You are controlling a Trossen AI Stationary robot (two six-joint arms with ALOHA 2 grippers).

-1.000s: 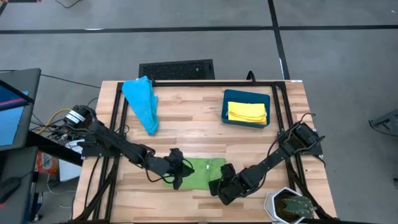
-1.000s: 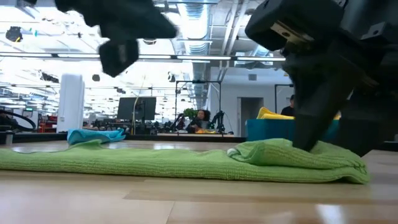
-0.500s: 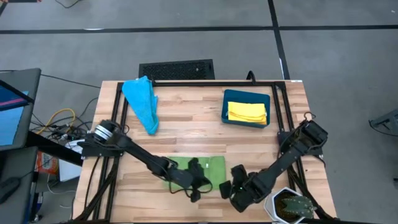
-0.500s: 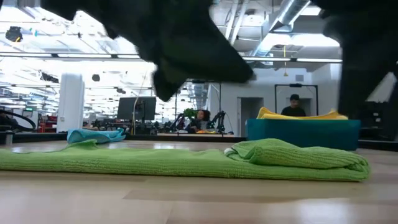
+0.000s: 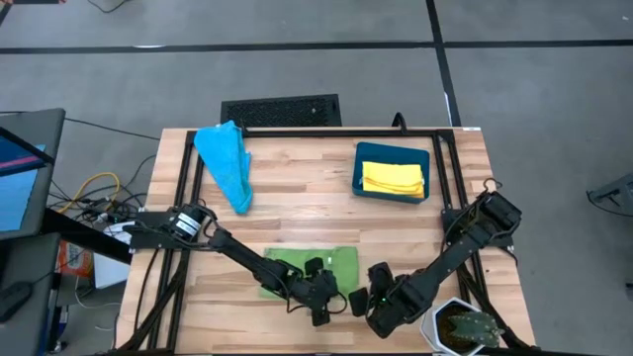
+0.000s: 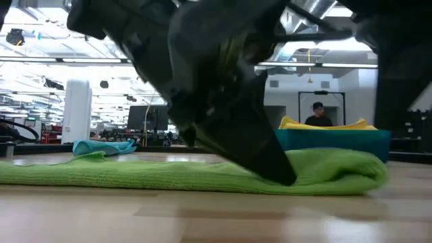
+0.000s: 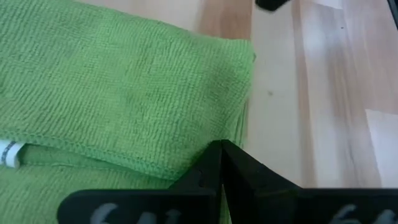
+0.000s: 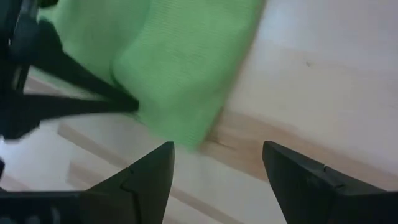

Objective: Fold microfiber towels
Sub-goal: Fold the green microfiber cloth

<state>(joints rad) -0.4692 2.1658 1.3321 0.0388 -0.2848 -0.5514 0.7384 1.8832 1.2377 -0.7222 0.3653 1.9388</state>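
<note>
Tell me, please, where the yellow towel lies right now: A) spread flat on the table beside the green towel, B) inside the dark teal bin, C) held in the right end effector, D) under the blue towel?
B: the yellow towel lies folded inside the dark teal bin.

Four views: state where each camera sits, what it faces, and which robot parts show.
High: overhead, straight down on the table, both arms visible.
Low: tabletop height, level across the green towel, left arm looming close.
Left wrist: over the towel, shut left gripper at its edge.
Right wrist: open right gripper beside the towel.
All four share the green towel.
</note>
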